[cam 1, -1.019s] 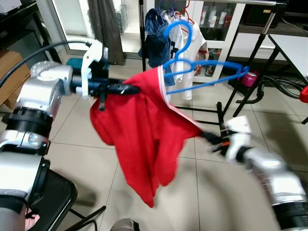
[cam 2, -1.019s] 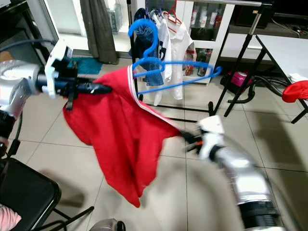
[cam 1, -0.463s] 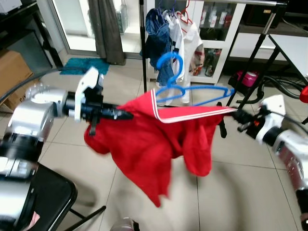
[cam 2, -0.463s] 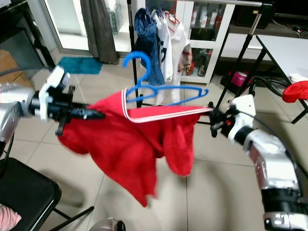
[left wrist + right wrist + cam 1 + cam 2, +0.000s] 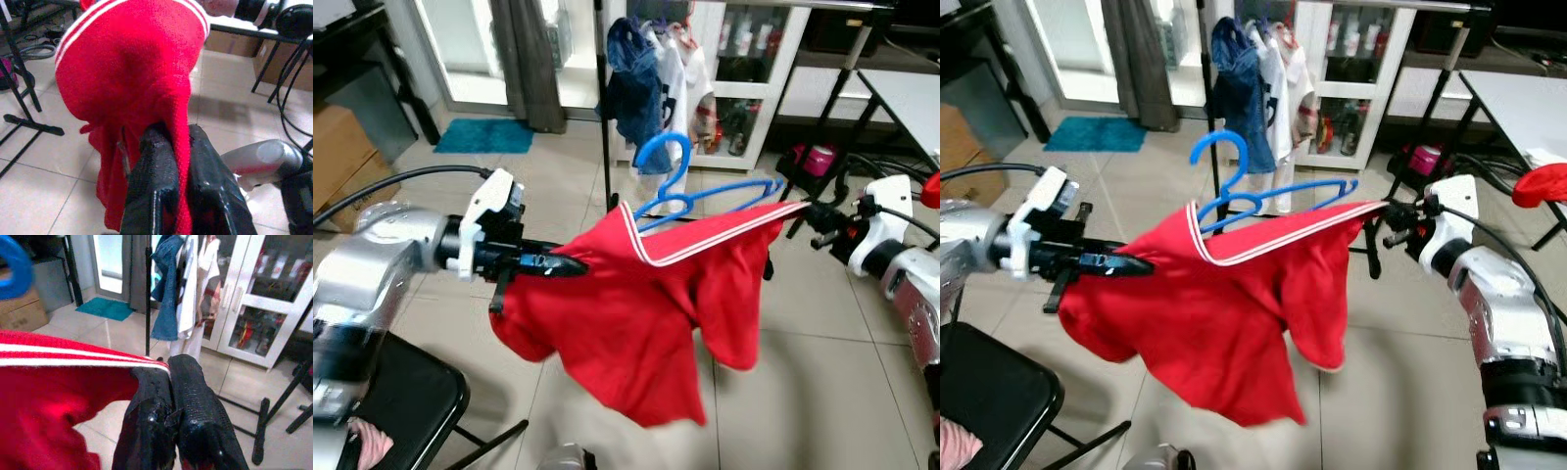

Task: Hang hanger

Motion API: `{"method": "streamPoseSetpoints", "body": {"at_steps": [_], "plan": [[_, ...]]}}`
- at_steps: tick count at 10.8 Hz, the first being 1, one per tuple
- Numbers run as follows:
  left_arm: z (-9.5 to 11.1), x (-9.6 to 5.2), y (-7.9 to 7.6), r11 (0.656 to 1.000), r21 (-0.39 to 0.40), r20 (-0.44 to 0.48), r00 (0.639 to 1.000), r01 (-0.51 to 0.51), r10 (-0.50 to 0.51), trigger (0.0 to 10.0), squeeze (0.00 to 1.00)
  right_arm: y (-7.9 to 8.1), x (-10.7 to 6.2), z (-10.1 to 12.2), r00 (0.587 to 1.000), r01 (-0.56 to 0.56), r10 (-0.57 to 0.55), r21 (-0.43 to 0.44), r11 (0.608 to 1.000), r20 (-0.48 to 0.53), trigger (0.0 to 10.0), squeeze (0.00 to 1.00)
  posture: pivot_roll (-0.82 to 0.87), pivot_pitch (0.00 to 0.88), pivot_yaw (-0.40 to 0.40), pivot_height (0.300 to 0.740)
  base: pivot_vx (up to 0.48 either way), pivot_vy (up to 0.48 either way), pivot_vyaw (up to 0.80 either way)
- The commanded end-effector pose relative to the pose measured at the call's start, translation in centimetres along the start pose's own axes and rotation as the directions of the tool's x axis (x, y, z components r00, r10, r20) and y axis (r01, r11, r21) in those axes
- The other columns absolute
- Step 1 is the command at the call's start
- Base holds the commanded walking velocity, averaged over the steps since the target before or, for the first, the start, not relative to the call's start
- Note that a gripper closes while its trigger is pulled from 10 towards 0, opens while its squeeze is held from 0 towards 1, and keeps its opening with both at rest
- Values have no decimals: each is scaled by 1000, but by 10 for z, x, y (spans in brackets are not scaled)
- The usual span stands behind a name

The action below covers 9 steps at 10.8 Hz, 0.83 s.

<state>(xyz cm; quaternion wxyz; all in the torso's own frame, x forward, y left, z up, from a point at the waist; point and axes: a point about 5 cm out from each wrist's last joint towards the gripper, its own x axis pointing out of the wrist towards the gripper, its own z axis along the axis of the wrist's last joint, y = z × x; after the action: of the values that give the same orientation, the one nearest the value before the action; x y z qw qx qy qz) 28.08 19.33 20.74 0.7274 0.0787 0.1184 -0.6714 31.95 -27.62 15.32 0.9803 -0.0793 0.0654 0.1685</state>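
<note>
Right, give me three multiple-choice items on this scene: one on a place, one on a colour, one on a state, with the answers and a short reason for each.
1. Where is the blue hanger?
A. Lying on the floor
B. Partly inside the neck opening of the red shirt, hook sticking up
C. Hooked on the clothes rack

2. What colour are the stripes along the shirt's neckline?
A. White
B. Yellow
C. Black

3. How is the shirt being held?
A. Draped over the black chair
B. By the left gripper alone
C. Stretched between both grippers, each shut on the fabric

Answers:
1. B, one of the hanger's arms runs under the collar and its hook rises above it.
2. A, white bands edge the red collar.
3. C, the left gripper pinches one side and the right gripper clamps the striped edge, with the collar pulled taut between them.
</note>
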Motion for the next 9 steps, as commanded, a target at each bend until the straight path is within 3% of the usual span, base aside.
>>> {"method": "streamPoseSetpoints", "body": {"at_steps": [1,2,4,7,9], "plan": [[4,-28,-9,999,-14,-19,999,-44,44,0,0,-63,-38,-2,921,386,-385,13,922,-52,0,0,55,4,32,740,0,0,0],[0,-28,-14,999,-35,-35,999,-30,29,0,0,-67,-38,1,916,401,-400,23,916,-37,0,0,55,4,32,740,0,0,0],[-21,-24,-20,998,-51,-171,985,-43,34,0,0,-71,-33,20,916,394,-395,34,919,76,0,0,59,7,25,740,0,0,0],[-45,-22,-23,996,-76,-327,945,-47,20,0,0,-65,-24,45,931,305,-298,0,952,208,0,0,51,6,27,740,0,0,0],[-56,-17,-18,994,-68,-356,933,-82,52,0,0,-56,-20,54,934,219,-206,-10,976,292,0,0,47,9,31,740,0,0,0]]}}
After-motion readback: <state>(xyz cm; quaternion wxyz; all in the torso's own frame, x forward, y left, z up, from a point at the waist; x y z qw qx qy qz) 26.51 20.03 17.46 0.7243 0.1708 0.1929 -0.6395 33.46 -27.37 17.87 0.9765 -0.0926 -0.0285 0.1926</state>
